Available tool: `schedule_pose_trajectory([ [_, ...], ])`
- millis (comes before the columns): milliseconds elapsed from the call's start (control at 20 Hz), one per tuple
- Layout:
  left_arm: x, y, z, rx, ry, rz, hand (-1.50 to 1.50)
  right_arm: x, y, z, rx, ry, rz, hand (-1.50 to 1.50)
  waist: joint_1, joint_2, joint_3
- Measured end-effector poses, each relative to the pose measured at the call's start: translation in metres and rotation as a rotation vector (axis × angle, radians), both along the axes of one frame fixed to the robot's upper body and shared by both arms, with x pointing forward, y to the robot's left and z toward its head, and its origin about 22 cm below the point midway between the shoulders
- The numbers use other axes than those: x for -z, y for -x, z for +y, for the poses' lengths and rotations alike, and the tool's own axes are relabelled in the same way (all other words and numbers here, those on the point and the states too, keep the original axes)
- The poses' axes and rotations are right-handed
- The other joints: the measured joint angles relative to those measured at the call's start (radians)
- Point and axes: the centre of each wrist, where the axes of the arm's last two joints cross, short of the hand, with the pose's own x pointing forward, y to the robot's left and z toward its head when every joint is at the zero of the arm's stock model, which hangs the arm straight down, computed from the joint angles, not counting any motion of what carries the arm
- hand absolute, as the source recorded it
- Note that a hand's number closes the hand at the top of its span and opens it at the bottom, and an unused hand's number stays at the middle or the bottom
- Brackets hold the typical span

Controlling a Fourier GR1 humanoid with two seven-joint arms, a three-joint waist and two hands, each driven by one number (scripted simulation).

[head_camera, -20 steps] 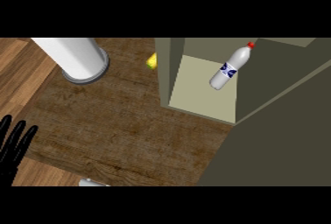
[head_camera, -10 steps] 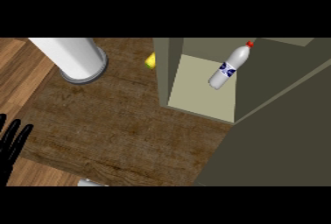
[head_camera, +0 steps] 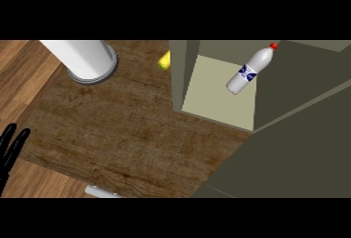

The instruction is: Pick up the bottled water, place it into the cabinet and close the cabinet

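1. The bottled water (head_camera: 250,70) is a pale bottle with a red cap and a blue label round its middle. It sits inside the cabinet, at 1 o'clock in the view. It is slanted, with the cap toward 1 o'clock and the base toward 7 o'clock.
2. The cabinet (head_camera: 179,69) is olive-grey with a paler inner surface. It stands open, and its door (head_camera: 281,153) is swung out toward 4 o'clock.

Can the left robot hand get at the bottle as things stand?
Probably not directly: the left robot hand rests at the view's left edge, and the cabinet wall stands between it and the bottle inside.
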Motion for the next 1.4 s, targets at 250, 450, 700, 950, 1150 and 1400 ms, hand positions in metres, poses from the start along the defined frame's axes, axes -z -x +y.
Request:
schedule_pose_trajectory([
  [250,0.0,-0.001,0.003,0.003,-0.001,0.002,-1.5,0.008,-0.009,0.007,0.007,-0.037,0.082,1.5,-0.002,0.004,0.002],
  [450,0.0,-0.002,0.006,-0.004,-0.002,0.004,-1.5,0.005,-0.026,0.015,0.027,0.002,0.064,1.5,-0.011,-0.003,0.004],
  [700,0.002,-0.001,0.01,-0.007,-0.001,0.012,-1.5,-0.001,-0.057,0.024,0.068,0.102,0.017,1.5,-0.012,-0.012,0.005],
  [950,0.003,-0.001,0.014,-0.017,0.001,0.021,-1.5,-0.009,-0.086,0.044,0.093,0.173,-0.002,1.5,-0.023,-0.02,0.008],
  [1150,0.005,0.0,0.017,-0.028,0.004,0.029,-1.5,-0.015,-0.115,0.068,0.166,0.214,0.033,1.5,-0.035,-0.023,0.012],
  [1400,0.008,0.0,0.02,-0.04,0.012,0.03,-1.5,-0.026,-0.156,0.101,0.255,0.262,0.094,1.5,-0.051,-0.024,0.018],
])
